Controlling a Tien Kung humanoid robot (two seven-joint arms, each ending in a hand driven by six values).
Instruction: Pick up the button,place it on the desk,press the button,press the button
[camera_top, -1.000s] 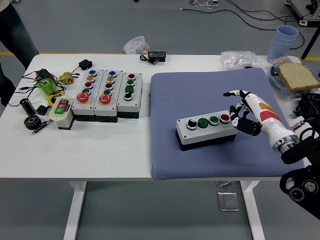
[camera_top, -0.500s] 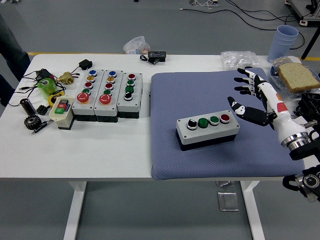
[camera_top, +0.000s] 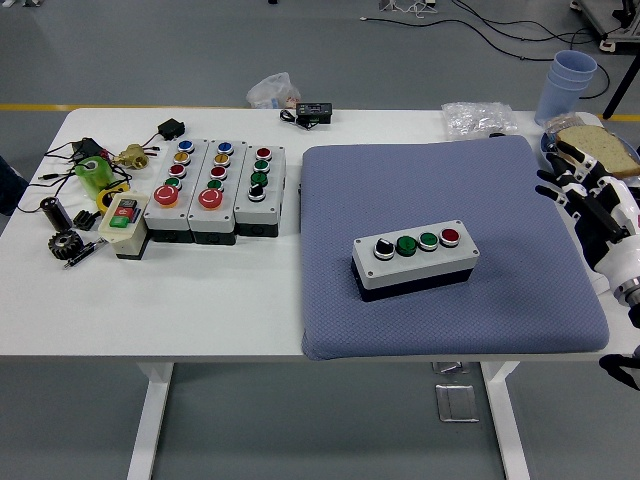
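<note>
A grey button box (camera_top: 415, 261) lies on the blue-grey mat (camera_top: 450, 180), a little right of the table's middle. Its top carries a row of buttons: black, green, green and red. My right hand (camera_top: 578, 186) hovers at the mat's right edge, well clear of the box, fingers spread and holding nothing. No left arm shows in the head view.
Three more button boxes (camera_top: 215, 190) stand side by side at the left, with a small switch box (camera_top: 123, 222), a green tape roll (camera_top: 93, 170), a gear (camera_top: 66, 243) and cables. Bread (camera_top: 596, 152), blue cups (camera_top: 566, 85) and a plastic bag (camera_top: 478, 118) sit at the back right.
My right hand has lifted off the box's red-button end and pulled back to the right, past the mat's edge, opening its fingers. The box has stayed in place.
</note>
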